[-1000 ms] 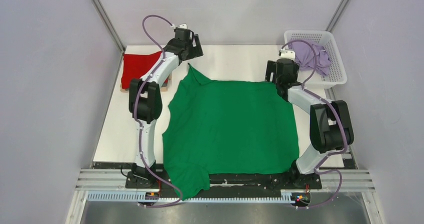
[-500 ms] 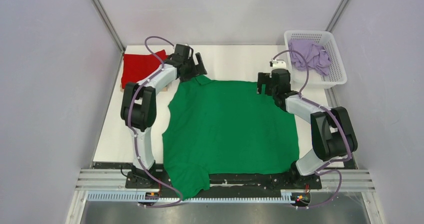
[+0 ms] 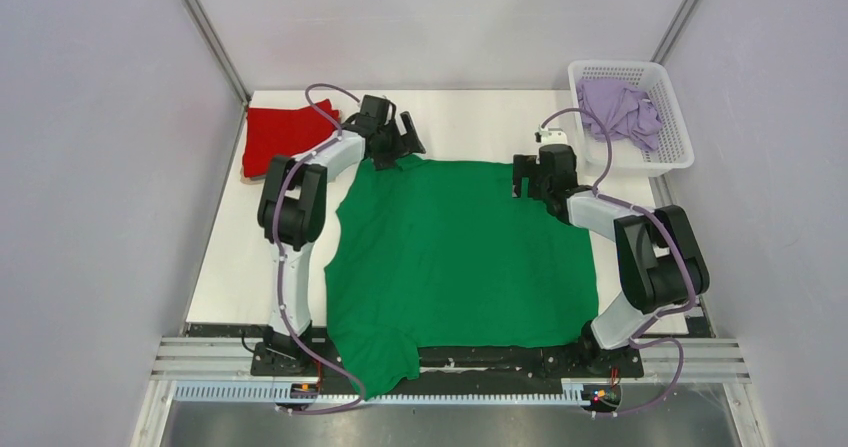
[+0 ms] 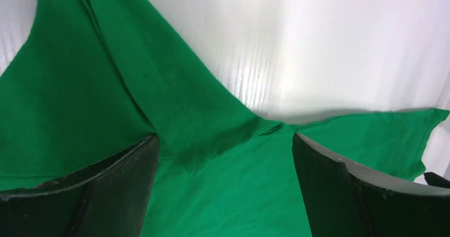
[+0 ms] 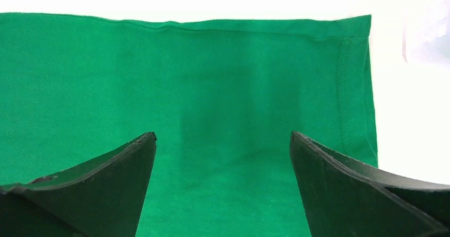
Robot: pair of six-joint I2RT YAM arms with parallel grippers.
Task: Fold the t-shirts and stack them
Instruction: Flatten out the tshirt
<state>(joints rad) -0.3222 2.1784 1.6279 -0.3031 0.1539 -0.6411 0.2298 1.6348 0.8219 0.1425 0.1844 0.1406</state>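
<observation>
Green t-shirt (image 3: 460, 257) is lying spread on the worktop (image 3: 245, 257); left hand (image 3: 402, 142) at eleven o'clock and right hand (image 3: 527, 175) at one o'clock are hanging released.

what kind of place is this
Probably a robot lab test cell: plain grey panels wall in a white table, with a left arm and right arm bolted to a metal rail.
</observation>
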